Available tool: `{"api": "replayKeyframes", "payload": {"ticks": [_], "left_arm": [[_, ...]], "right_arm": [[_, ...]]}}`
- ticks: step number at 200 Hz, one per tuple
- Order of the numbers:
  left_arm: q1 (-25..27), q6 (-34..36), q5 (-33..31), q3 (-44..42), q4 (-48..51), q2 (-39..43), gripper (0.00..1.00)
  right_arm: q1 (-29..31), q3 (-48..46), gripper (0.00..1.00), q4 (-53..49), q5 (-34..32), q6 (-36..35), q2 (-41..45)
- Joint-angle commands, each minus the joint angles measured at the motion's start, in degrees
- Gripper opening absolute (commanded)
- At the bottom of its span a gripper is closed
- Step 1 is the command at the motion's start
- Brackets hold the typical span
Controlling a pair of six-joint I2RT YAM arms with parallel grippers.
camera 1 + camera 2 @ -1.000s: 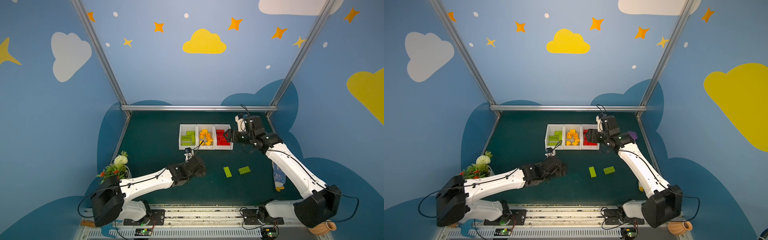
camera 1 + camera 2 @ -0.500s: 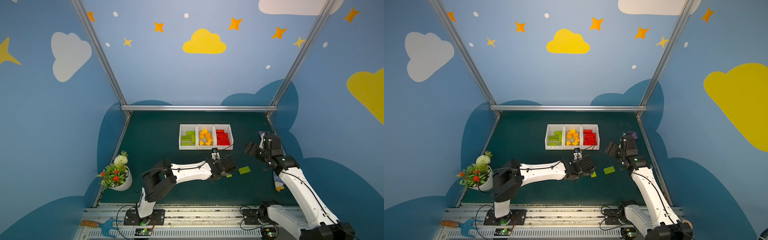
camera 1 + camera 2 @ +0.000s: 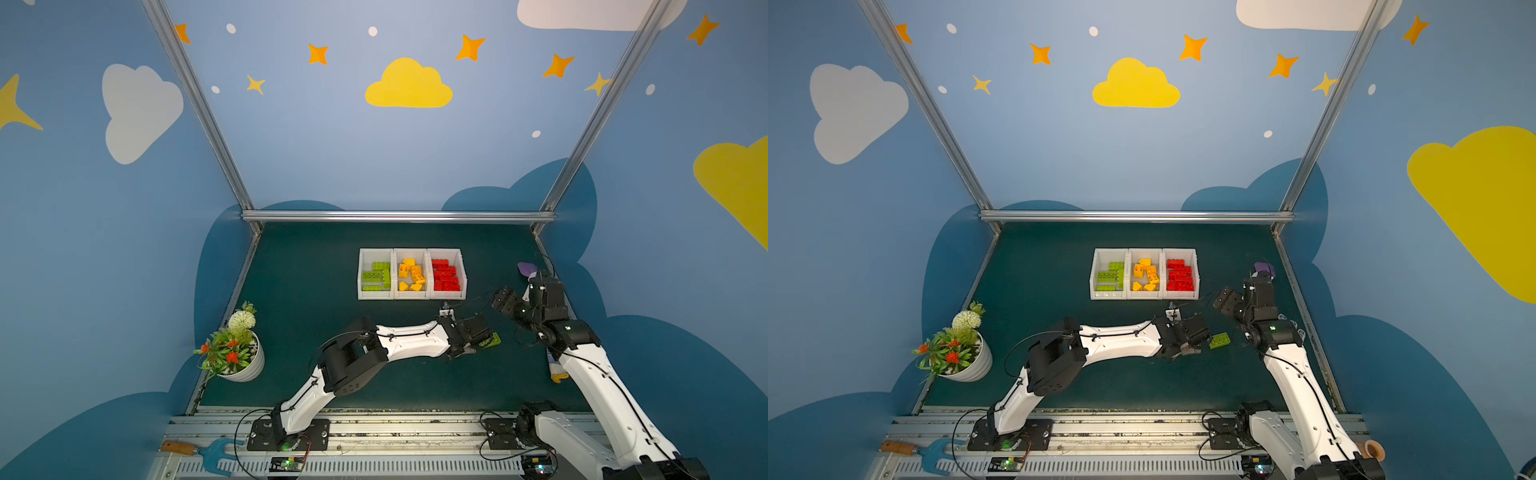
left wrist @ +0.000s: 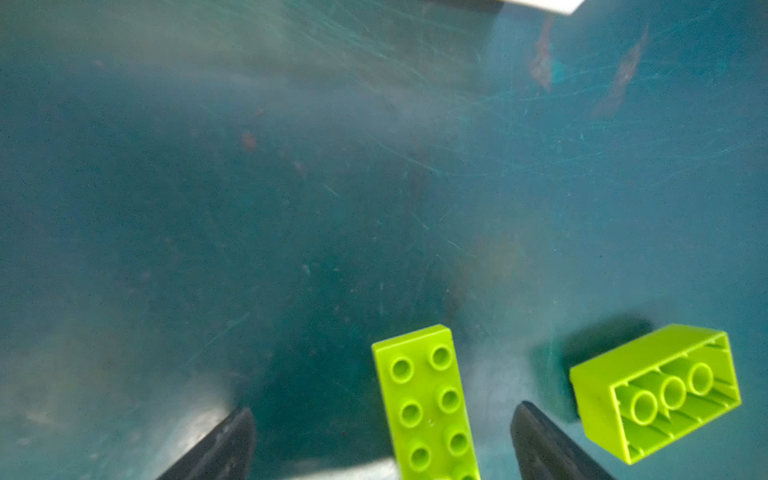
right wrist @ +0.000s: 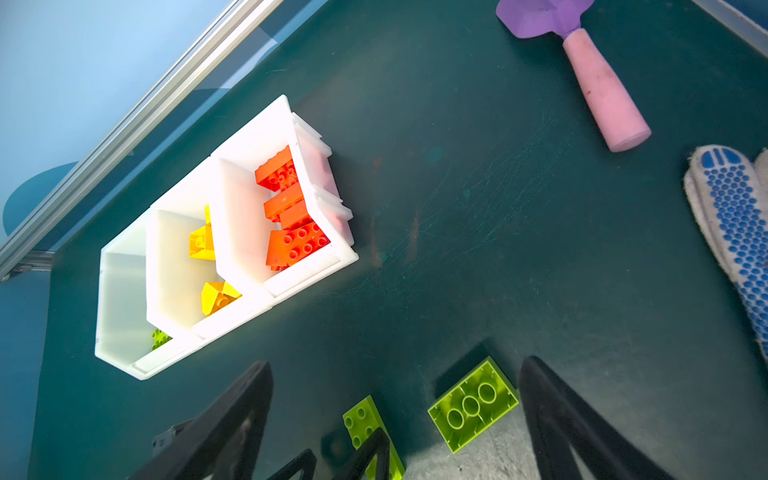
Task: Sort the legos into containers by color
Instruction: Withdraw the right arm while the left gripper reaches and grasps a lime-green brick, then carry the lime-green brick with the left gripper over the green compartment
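Nearly sorted: I see 2 green strays, plate (image 4: 428,403) and block (image 4: 656,390); left tool (image 4: 382,409) and right tool (image 5: 397,363) spread wide, empty.

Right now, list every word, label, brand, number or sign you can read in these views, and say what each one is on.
No readable text in any view.
Bricks: plain studs, no lettering visible.
Bins: blank white walls.
Glove: blue dot pattern only, no words.
Trowel: unmarked.
Boards on the front rail: any print is too small to read.
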State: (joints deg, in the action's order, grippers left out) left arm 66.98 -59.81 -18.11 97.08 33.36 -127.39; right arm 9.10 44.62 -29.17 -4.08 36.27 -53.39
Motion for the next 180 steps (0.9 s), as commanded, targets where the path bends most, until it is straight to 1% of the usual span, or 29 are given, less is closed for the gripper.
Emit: {"api": "replayKeyframes", "payload": {"ticks": [1,60,77,90,102,111,129,152,166,180], "left_arm": [[-0.01,0.74,-0.64,2.05,4.39,-1.78,0.94],[-0.12,2.13,-0.69,3.82,6.36,-4.42,0.85],[-0.29,2.68,-0.80,3.34,6.32,-4.31,0.81],[-0.40,3.18,-0.66,2.88,6.10,-4.09,0.75],[-0.45,3.85,-0.53,2.85,6.22,-3.93,0.62],[-0.45,4.29,-0.61,2.85,6.50,-3.91,0.56],[-0.53,5.02,-0.70,2.85,7.06,-3.74,0.51],[-0.53,5.41,-0.91,2.55,7.71,-3.56,0.43],[-0.50,5.67,-1.08,2.08,7.59,-3.35,0.41],[-0.45,5.91,-1.23,1.63,7.46,-3.26,0.42]], "right_arm": [[-0.46,-0.76,0.90,1.04,-1.02,0.64,0.97],[-1.02,-1.06,0.90,1.28,-1.20,0.91,2.23],[-1.09,-1.11,0.90,1.26,-1.20,0.87,2.41],[-1.10,-1.19,0.90,1.22,-1.37,0.88,2.62],[-1.10,-1.16,0.90,1.22,-1.54,0.90,2.87],[-1.12,-1.18,0.90,1.22,-1.55,0.91,3.09],[-1.19,-1.22,0.90,1.31,-1.64,0.90,3.37],[-1.29,-1.45,0.90,1.57,-1.47,1.08,3.55],[-1.37,-1.56,0.90,1.61,-1.37,1.04,3.55],[-1.46,-1.58,0.90,1.60,-1.25,1.25,3.64]]}}
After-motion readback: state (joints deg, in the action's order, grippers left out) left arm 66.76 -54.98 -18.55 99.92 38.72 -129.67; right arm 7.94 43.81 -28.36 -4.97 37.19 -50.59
